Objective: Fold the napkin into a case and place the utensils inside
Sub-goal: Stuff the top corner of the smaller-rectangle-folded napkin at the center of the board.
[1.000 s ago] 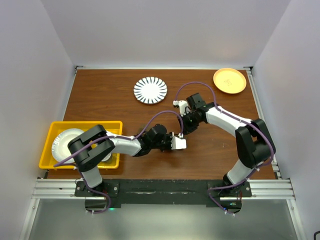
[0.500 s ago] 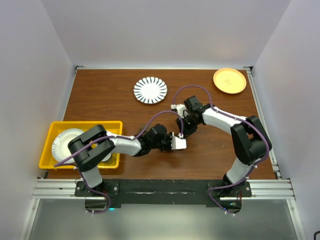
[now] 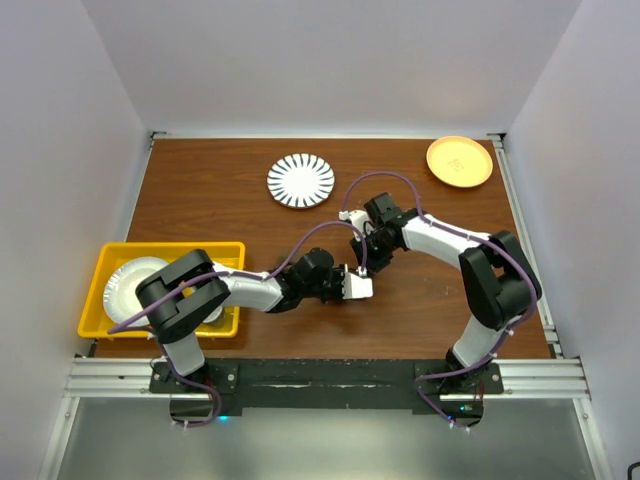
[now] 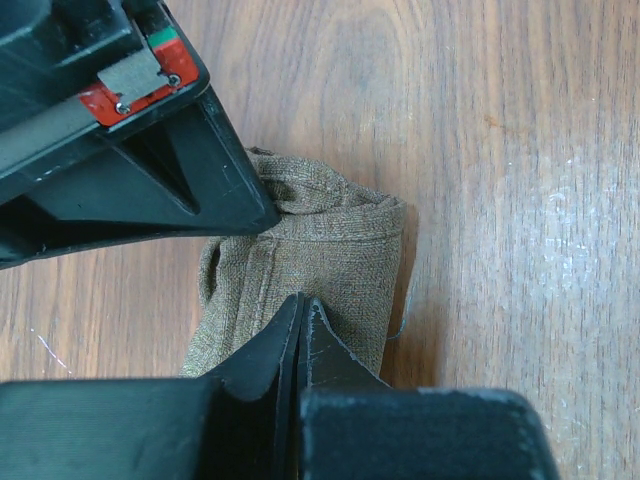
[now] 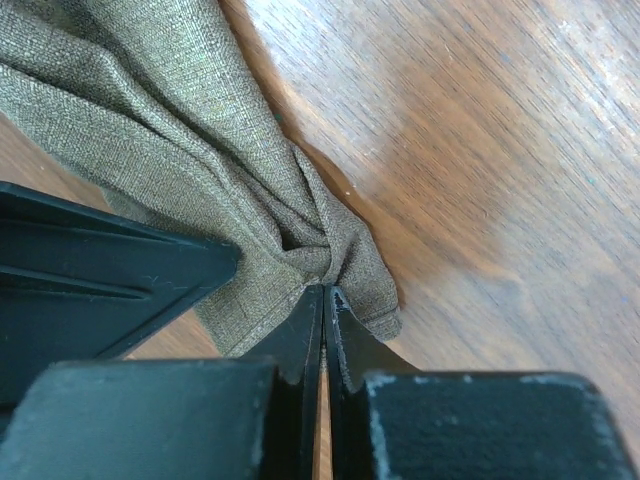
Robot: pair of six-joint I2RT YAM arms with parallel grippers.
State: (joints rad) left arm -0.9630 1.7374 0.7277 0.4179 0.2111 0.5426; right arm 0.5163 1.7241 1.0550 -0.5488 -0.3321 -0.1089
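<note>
The napkin is a folded, layered olive-brown cloth on the wooden table, not shaped into a case. My left gripper is shut, pinching one end of it. My right gripper is shut on the same end of the napkin. In the top view the left gripper and right gripper meet at the table's middle, and the cloth is hidden under them. The right gripper's body fills the upper left of the left wrist view. The utensils are out of view.
A black-and-white striped plate lies behind the grippers. An orange plate sits at the back right corner. A yellow bin holding a white plate stands at the left edge.
My right arm has shifted a little to the left, bringing its wrist closer above the left gripper. The left arm has stayed put.
</note>
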